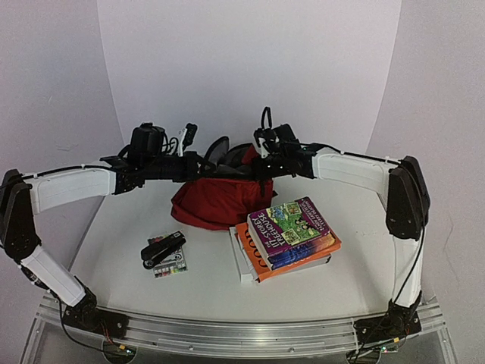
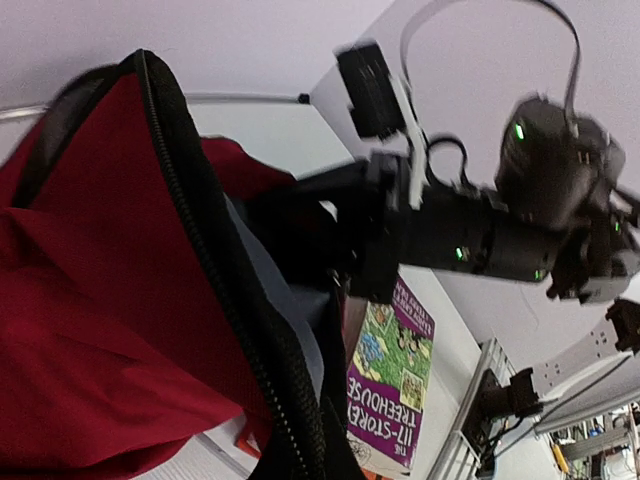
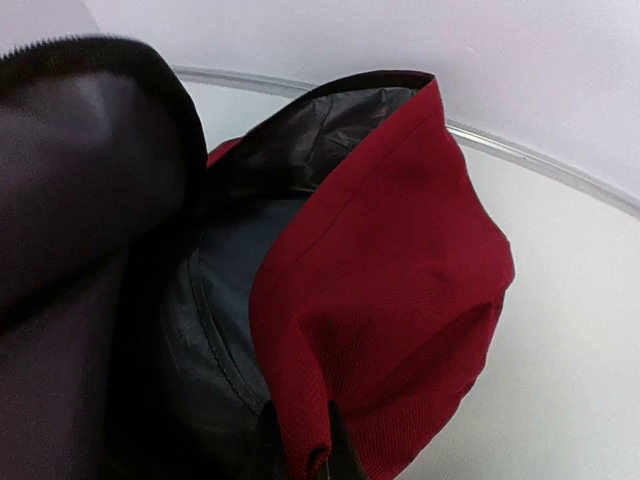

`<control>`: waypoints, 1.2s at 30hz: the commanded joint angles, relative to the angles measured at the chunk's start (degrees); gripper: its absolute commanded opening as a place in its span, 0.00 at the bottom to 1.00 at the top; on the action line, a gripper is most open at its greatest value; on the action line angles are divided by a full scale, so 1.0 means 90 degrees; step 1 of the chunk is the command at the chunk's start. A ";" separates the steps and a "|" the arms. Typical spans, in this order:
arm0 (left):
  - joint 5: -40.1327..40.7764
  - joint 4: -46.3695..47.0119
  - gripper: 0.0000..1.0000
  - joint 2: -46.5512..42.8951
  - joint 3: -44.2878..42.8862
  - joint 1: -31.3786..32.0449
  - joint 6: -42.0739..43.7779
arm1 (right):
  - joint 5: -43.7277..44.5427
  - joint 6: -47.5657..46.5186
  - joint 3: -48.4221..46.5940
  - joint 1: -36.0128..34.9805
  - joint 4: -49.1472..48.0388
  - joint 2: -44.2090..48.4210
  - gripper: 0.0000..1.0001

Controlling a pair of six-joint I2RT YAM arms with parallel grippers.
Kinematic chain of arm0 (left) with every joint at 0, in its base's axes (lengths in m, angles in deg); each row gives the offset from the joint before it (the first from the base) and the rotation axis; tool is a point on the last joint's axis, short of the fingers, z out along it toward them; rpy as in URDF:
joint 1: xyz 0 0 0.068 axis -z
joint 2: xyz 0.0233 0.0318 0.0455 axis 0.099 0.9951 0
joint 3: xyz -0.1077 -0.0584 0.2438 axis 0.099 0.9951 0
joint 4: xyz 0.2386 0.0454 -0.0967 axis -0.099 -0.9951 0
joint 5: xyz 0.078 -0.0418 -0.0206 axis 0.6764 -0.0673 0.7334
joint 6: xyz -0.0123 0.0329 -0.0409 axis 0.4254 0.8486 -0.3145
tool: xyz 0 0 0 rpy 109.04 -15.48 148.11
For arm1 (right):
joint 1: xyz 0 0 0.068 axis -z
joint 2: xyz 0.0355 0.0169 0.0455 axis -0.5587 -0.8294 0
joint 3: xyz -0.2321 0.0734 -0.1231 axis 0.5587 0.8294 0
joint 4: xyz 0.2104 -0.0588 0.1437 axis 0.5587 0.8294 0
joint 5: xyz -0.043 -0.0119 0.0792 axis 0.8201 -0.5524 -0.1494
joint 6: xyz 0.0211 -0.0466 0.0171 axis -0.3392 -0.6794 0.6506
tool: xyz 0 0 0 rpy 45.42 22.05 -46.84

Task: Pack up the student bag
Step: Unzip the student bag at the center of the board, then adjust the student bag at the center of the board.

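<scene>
The backpack [image 1: 216, 203] is sitting at the back middle of the table [image 1: 129, 280], mouth gaping up between both arms. The right gripper [image 3: 300, 452] is pinching its red fabric edge. The left gripper [image 1: 204, 165] is clamped on the zipper rim. A stack of books [image 1: 292, 233] is lying just beside it.

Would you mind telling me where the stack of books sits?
In the top view, the stack of books lies right of centre, just in front of the student bag.
</scene>
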 commanded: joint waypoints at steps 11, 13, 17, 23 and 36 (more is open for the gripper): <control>-0.0163 -0.1262 0.00 0.0739 -0.3424 -0.1568 0.0750 | 0.0779 0.3635 0.2556 0.0114 -0.3723 0.2309 0.00; -0.0240 -0.1329 0.00 0.0865 -0.3703 -0.1704 0.0749 | 0.0722 0.3675 0.2550 -0.0046 -0.3753 0.2304 0.00; -0.0650 -0.1335 0.00 0.0925 -0.3715 -0.1929 0.0745 | 0.0749 0.3936 0.3147 -0.0430 -0.3783 0.2585 0.02; -0.1615 -0.0941 0.00 0.0444 -0.2442 -0.1959 0.0924 | 0.1240 0.4188 0.4969 -0.0896 -0.3723 0.3558 0.57; -0.2843 -0.0236 0.00 -0.0511 -0.0248 -0.1951 0.0370 | 0.2016 0.2025 0.2888 -0.0511 -0.0729 0.2920 0.98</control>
